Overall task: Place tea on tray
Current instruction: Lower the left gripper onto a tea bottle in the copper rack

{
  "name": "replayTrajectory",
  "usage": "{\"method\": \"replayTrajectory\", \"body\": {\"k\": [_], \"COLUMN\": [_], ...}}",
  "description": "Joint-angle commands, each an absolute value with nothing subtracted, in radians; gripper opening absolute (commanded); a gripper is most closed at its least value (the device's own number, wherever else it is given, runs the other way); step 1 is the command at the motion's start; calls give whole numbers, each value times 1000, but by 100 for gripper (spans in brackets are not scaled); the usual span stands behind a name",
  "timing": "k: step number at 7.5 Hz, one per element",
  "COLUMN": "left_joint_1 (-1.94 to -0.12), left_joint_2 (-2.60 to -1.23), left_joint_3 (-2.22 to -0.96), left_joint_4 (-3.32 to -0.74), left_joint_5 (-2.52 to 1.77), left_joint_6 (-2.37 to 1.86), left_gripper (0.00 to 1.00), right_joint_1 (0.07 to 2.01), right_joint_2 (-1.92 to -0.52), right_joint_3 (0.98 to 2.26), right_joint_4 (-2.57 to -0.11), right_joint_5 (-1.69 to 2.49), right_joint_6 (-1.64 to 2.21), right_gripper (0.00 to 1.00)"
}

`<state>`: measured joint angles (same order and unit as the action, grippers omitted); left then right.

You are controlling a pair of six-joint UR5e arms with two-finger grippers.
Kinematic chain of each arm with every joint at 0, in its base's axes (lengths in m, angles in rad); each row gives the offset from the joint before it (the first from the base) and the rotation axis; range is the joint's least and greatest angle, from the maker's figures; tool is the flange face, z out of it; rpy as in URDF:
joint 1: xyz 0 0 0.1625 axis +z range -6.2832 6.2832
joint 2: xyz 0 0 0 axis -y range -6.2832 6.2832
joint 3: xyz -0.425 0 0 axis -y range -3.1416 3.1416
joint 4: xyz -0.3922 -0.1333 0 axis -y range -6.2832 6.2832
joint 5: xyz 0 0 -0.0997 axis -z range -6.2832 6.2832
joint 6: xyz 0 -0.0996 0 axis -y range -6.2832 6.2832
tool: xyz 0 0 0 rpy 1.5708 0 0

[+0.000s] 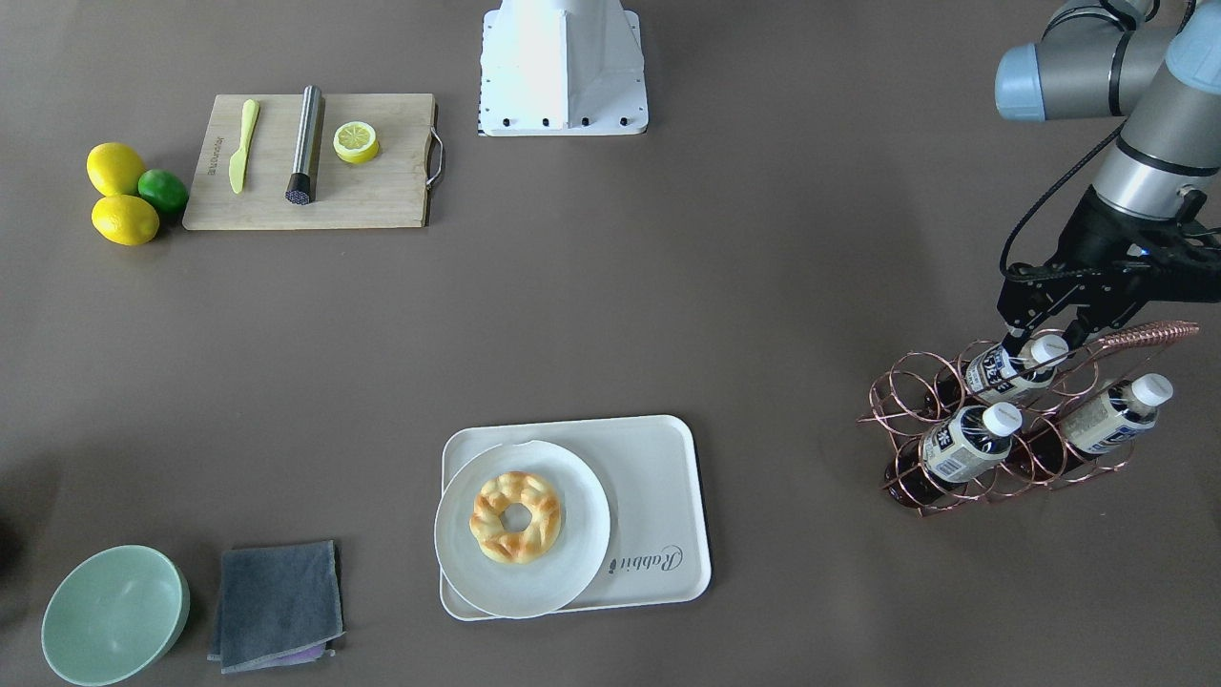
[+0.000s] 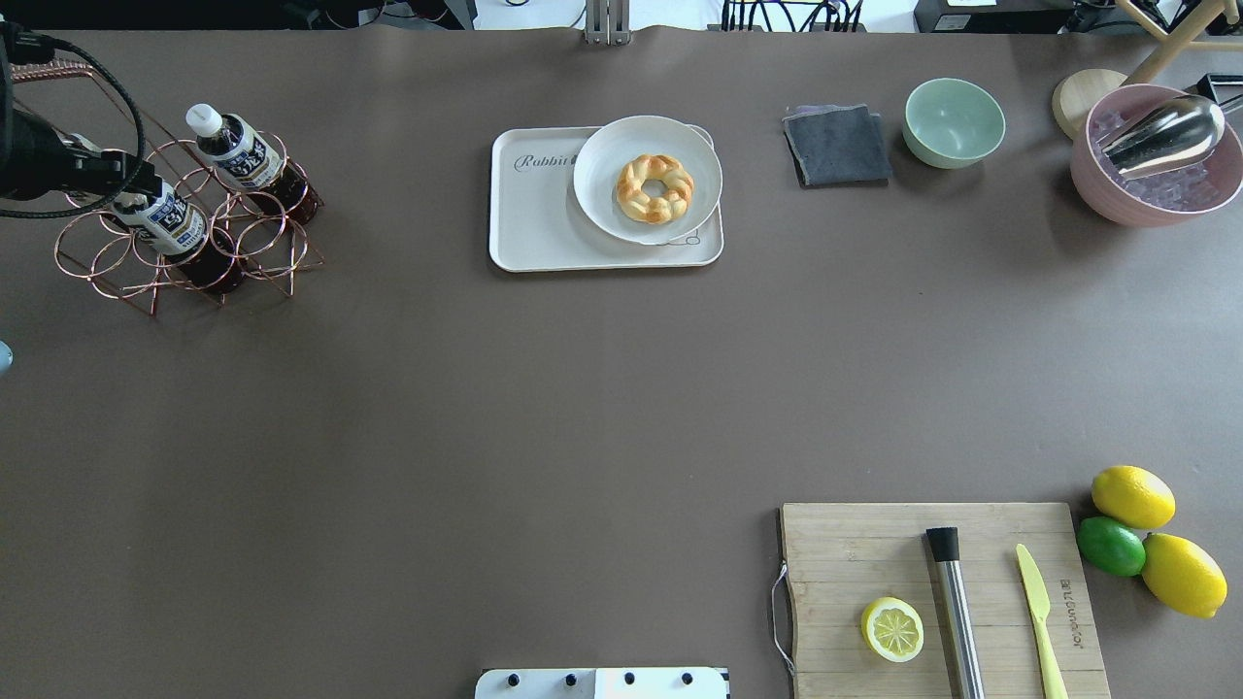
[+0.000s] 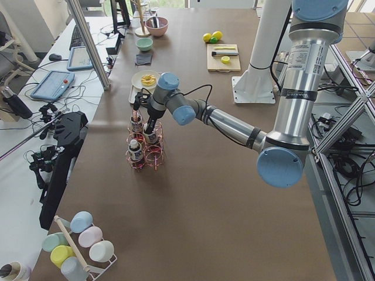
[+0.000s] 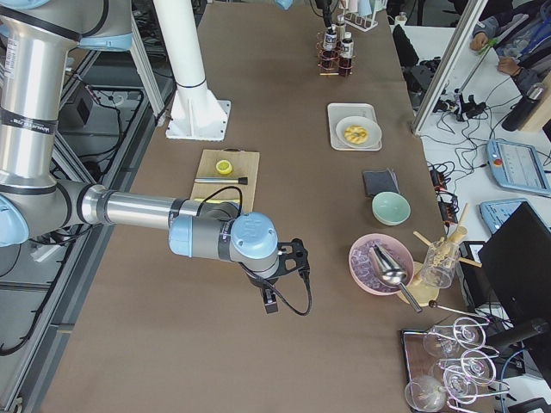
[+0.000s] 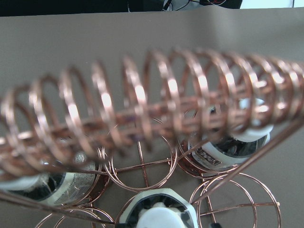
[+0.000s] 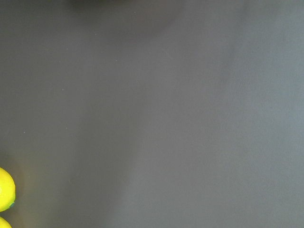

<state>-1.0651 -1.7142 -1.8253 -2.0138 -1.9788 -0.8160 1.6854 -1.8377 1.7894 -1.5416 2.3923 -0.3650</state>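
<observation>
Left gripper (image 1: 1046,336) at the right edge of the front-facing view, jaws apart either side of the white cap of the top tea (image 1: 1002,372); we can't confirm contact. That tea lies tilted in the copper wire rack (image 1: 906,401), two alike below it. Tray (image 1: 658,477) sits lower centre on the tabletop (image 1: 668,286), well apart, with a plate (image 1: 572,534) on its left part. Right gripper (image 4: 271,297) shows only in the right side view, and it's open
</observation>
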Motion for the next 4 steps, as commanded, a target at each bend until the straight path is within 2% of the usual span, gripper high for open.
{"method": "replayTrajectory", "body": {"k": [1,4], "left_joint_1": [-1066,-1071], "left_joint_2": [-1718,-1727], "left_joint_3": [-1819,-1813], "left_joint_4": [-2011,-2010], "left_joint_5": [-1979,-1980], "left_joint_6": [-815,-815], "left_gripper": [65,63], "right_joint_1": [1684,1684], "right_joint_2": [-1835,-1835], "right_joint_3": [1790,1795], "right_joint_4": [-1542,-1542], "right_joint_5": [2393,2393], "right_joint_6": [-362,-362], "right_gripper": [100,100]}}
